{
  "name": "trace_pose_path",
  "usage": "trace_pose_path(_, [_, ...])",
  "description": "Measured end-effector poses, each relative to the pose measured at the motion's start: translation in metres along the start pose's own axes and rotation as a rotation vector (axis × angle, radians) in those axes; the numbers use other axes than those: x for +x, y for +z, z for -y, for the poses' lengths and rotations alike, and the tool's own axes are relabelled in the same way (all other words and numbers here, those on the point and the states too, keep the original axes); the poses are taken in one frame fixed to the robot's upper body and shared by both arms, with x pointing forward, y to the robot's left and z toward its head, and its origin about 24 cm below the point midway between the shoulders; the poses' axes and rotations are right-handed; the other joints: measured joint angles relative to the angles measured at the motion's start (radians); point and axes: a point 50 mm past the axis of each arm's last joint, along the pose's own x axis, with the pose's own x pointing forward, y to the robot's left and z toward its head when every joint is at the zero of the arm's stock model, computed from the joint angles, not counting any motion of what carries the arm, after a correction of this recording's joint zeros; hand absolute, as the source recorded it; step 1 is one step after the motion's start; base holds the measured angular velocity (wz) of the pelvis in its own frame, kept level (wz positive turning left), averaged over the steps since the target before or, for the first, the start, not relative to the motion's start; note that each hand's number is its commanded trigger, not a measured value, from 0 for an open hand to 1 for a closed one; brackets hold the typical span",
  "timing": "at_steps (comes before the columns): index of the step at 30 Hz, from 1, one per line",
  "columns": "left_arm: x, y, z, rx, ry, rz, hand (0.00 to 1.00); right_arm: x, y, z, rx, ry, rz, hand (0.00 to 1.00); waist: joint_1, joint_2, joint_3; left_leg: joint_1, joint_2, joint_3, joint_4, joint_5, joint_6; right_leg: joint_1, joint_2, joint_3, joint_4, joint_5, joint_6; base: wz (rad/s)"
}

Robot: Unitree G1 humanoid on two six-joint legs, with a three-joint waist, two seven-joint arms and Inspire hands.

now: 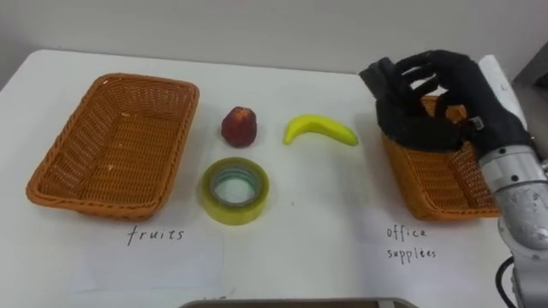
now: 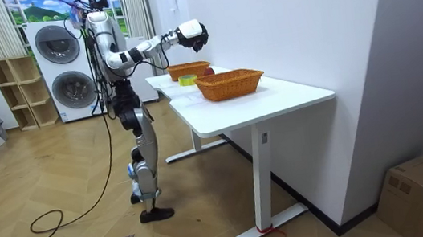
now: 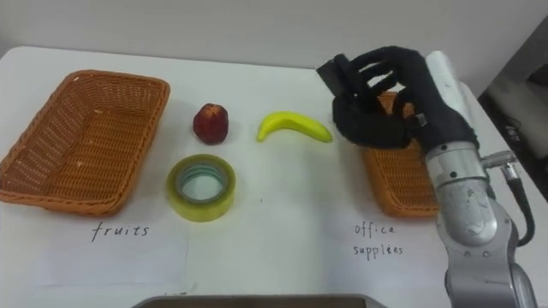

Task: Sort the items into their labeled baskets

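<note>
Three things lie loose on the surface [image 1: 325, 222]. A banana [image 1: 321, 130] sits just left of the right hand [image 1: 428, 94], and an apple [image 1: 239, 126] lies further left. A tape roll [image 1: 235, 190] is also to the hand's left but nearer the robot. None is in a basket yet.

The hand hangs over the far-left corner of the office basket [image 1: 437, 184], fingers curled in tight, holding a black object. The fruit basket [image 1: 86, 198] stands far to its left, past the apple and tape.

This looks like the end of a carry. The black object's basket lies right beneath. The hand should move on over the office basket. It should keep the object clear of the wicker wall before letting go.
</note>
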Motion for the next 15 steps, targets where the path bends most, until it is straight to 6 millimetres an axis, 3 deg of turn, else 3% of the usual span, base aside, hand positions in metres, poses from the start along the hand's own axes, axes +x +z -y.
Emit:
trace_pose_path(5, [0.0, -0.001, 0.0, 0.03, -0.009, -0.001, 0.0, 0.0, -0.009, 0.007, -0.002, -0.032, -0.035, 1.0, -0.004, -0.007, -0.0032, 0.0, 0.0, -0.001, 0.003, 0.0, 0.0, -0.002, 0.0, 0.0, 0.001, 0.0, 0.0, 0.0])
trace_pose_path(15, [-0.001, -0.006, 0.001, 0.035, -0.039, -0.017, 0.0, -0.001, -0.025, 0.004, 0.003, -0.05, -0.102, 1.0, 0.003, -0.02, 0.0022, 0.0, -0.001, 0.0, 0.002, 0.0, 0.0, -0.002, 0.0, -0.001, 0.0, 0.0, 0.0, 0.0])
